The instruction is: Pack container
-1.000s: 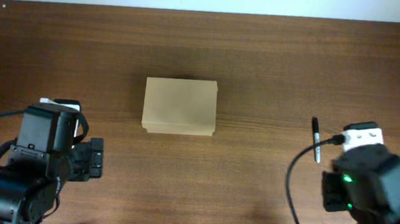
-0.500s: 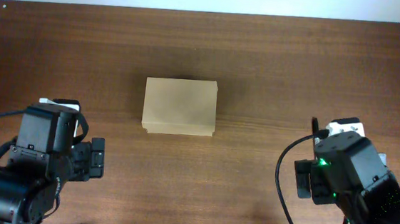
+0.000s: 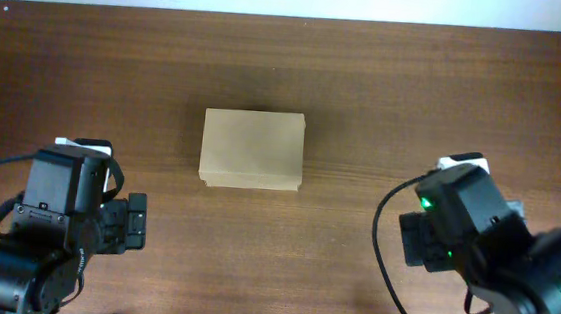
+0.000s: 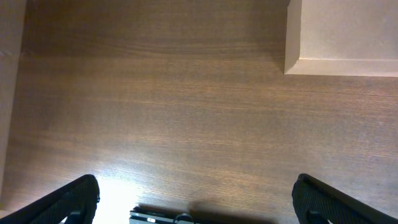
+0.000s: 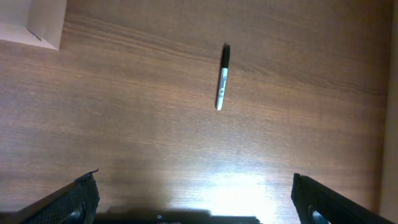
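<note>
Right arm (image 3: 464, 242) has swung in from the desk's (image 3: 366, 84) right edge over the last 1 s. In the overhead view it now covers the marker. Left arm (image 3: 44, 229) and container (image 3: 252, 150) have not shifted.

- Container: middle of the desk, a little toward the far edge, lid apparently shut.
- Marker (image 5: 221, 78): right half of the desk, ahead of your right pincer (image 5: 194, 200) and slightly to its right. Its long axis points toward the far edge, black cap farthest from the pincer.
- Right pincer: wide, holding nothing.
- Left pincer (image 4: 196, 200): wide, holding nothing, container ahead to its right.
- Right arm is nearer the marker.
- Count: 1 container, 1 marker, 2 arms.
</note>
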`<action>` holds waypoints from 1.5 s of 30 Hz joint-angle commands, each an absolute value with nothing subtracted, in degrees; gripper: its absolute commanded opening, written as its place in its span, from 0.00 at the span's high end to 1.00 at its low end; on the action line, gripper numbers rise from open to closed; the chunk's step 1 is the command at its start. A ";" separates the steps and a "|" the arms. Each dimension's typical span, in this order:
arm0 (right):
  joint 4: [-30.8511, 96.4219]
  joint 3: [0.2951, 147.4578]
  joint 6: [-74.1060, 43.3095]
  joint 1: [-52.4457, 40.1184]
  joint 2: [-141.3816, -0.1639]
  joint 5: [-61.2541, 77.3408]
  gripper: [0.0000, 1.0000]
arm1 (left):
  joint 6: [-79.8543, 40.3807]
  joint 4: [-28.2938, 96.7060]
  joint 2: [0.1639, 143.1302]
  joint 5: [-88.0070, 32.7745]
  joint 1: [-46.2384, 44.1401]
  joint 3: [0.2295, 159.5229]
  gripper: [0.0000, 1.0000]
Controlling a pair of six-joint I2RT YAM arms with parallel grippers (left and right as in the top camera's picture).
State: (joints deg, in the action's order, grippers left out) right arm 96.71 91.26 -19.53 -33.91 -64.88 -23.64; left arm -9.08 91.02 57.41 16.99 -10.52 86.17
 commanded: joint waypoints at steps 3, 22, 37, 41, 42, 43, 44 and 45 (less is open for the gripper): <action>96.68 90.94 -20.43 -34.37 -66.70 -23.53 0.01 | -9.61 90.91 56.93 17.63 -10.35 85.97 0.00; 62.89 70.11 -20.45 -1.67 -44.36 -10.90 0.01 | -9.61 90.91 56.93 17.63 -10.35 85.97 0.00; 39.09 24.88 -20.47 5.13 -13.78 -4.49 0.01 | -9.61 90.91 56.93 17.63 -10.35 85.97 0.00; 34.50 17.47 -20.47 6.07 -9.69 -4.47 0.01 | -9.61 90.91 56.93 17.65 -10.35 85.97 0.00; 34.28 15.99 -20.47 6.09 -9.10 -4.47 0.01 | -9.61 90.91 56.93 17.63 -10.35 85.97 0.00; 34.04 14.87 -20.47 6.09 -8.73 -4.47 0.01 | -9.61 90.91 56.90 17.63 -10.35 85.97 0.00; 33.74 13.96 -20.47 6.09 -8.49 -4.47 0.01 | -9.61 90.91 56.93 17.63 -10.35 85.97 0.00; 33.30 12.97 -20.47 6.09 -8.29 -4.49 0.01 | -9.61 90.91 56.93 17.65 -10.35 85.97 0.00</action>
State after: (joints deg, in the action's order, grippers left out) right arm 34.37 16.03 -19.79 5.37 -9.58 -4.99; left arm -9.08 91.00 57.36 16.97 -10.52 86.13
